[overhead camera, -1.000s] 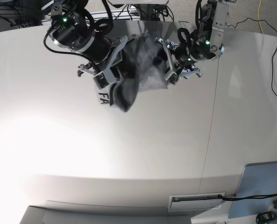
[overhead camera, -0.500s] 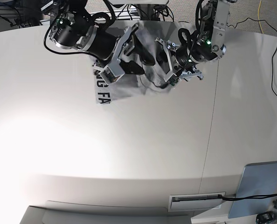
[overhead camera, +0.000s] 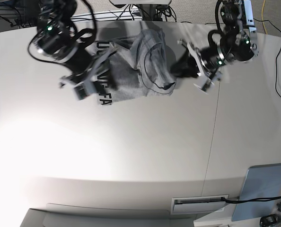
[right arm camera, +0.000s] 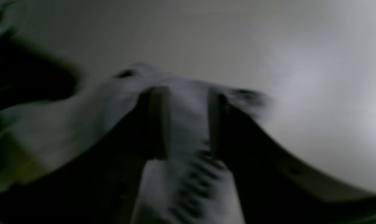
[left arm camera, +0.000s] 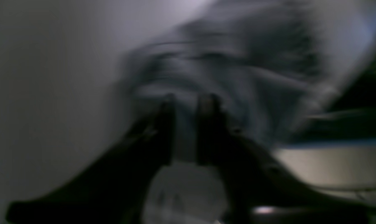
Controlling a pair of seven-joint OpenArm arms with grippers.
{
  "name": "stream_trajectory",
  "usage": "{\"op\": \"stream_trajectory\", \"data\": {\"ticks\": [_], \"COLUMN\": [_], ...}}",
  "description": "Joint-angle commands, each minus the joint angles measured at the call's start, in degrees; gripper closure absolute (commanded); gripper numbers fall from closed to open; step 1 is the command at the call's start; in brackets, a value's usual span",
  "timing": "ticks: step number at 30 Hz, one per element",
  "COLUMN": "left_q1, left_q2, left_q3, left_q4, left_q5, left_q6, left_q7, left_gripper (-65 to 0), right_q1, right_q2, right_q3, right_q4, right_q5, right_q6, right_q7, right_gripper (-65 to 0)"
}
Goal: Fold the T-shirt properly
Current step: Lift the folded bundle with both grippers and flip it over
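The heather-grey T-shirt (overhead camera: 131,75) lies bunched at the back of the white table (overhead camera: 140,151), held by neither of my grippers. Black block letters show on its left part, and the ribbed neck faces up near the middle. My right gripper (overhead camera: 87,87) is at the shirt's left edge. In the right wrist view its jaws (right arm camera: 186,93) stand close together above lettered cloth (right arm camera: 98,102). My left gripper (overhead camera: 178,70) is at the shirt's right edge. In the blurred left wrist view its fingers (left arm camera: 188,102) are above grey cloth (left arm camera: 237,62).
A table seam (overhead camera: 214,137) runs down the right side. A grey-blue pad (overhead camera: 263,189) and a slot (overhead camera: 199,204) sit at the front right edge. Cables (overhead camera: 280,71) hang off the table's right edge and behind the arms.
Both arms have moved apart, the right arm to the base view's left and the left arm to its right. The shirt has gone from a hanging bundle to a wider spread on the table.
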Motion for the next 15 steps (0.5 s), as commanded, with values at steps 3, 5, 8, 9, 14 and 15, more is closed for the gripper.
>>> {"op": "stream_trajectory", "data": {"ticks": [3, 5, 8, 9, 14, 15], "left_q1": [0.8, 1.4, 2.3, 2.7, 3.0, 3.0], "left_q2": [-0.1, -0.1, -0.1, -0.1, -0.1, -0.1], "left_q3": [1.7, 4.1, 8.7, 10.3, 16.0, 16.5], "left_q4": [1.2, 1.2, 1.2, 1.2, 0.9, 0.4], "left_q5": [-5.7, -5.6, -5.1, -3.7, 7.5, 8.9], "left_q6": [-1.7, -2.4, -2.4, -2.4, -2.4, -2.3], "left_q7": [2.3, 3.5, 5.3, 5.6, 3.8, 2.4], "left_gripper": [-2.7, -2.7, -2.7, -2.7, -2.7, -2.7], "right_q1": [1.2, 2.2, 5.3, 6.7, 13.0, 14.0], "right_q2": [2.8, 4.0, 4.5, 4.4, 4.5, 4.4], "right_q3": [2.4, 2.4, 1.9, 1.7, -0.5, -1.3], "right_q4": [-1.1, -3.8, -9.1, -10.7, -17.6, -19.2], "right_q5": [-0.2, -0.3, -0.5, -0.6, -2.2, -2.7], "right_q6": [-0.4, -0.4, -0.4, -0.4, -0.2, -0.2], "right_q7": [3.7, 3.8, 3.8, 3.8, 3.8, 3.8], "right_gripper": [-8.7, -3.7, -1.3, -1.3, -1.2, -1.2]}}
